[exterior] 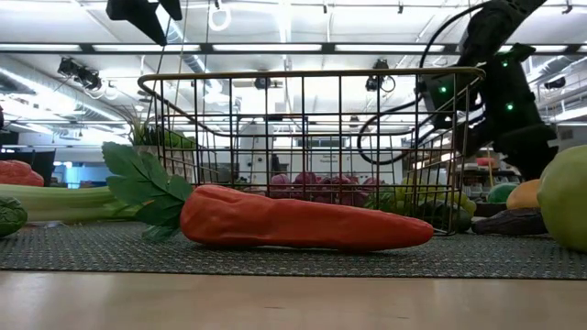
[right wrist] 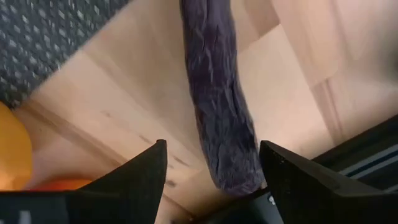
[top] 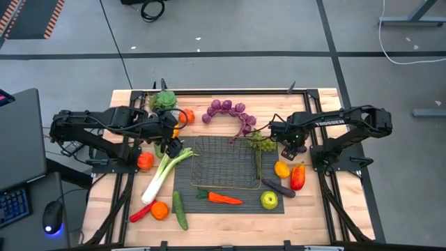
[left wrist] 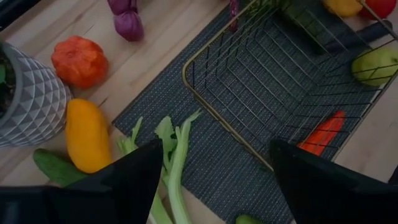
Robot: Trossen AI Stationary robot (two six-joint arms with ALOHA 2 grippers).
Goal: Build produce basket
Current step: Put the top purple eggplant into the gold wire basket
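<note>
Basket first: it sits in the middle of the counter on a dark mat, and nothing is in it yet. The wire box waits open on top so food can be dropped in from above. All the produce lies around it so both arms can reach some.

A leek lies just left of the basket, with its green leaves pointing toward the left gripper. That gripper hangs over the leafy end with its fingers spread and nothing in them. I think it is lining up to take the leek.

Over on the right, the right gripper hovers above an eggplant. Its fingers are also apart and holding nothing. A carrot lies in front of the basket, and a green apple rests near the mat's corner.
</note>
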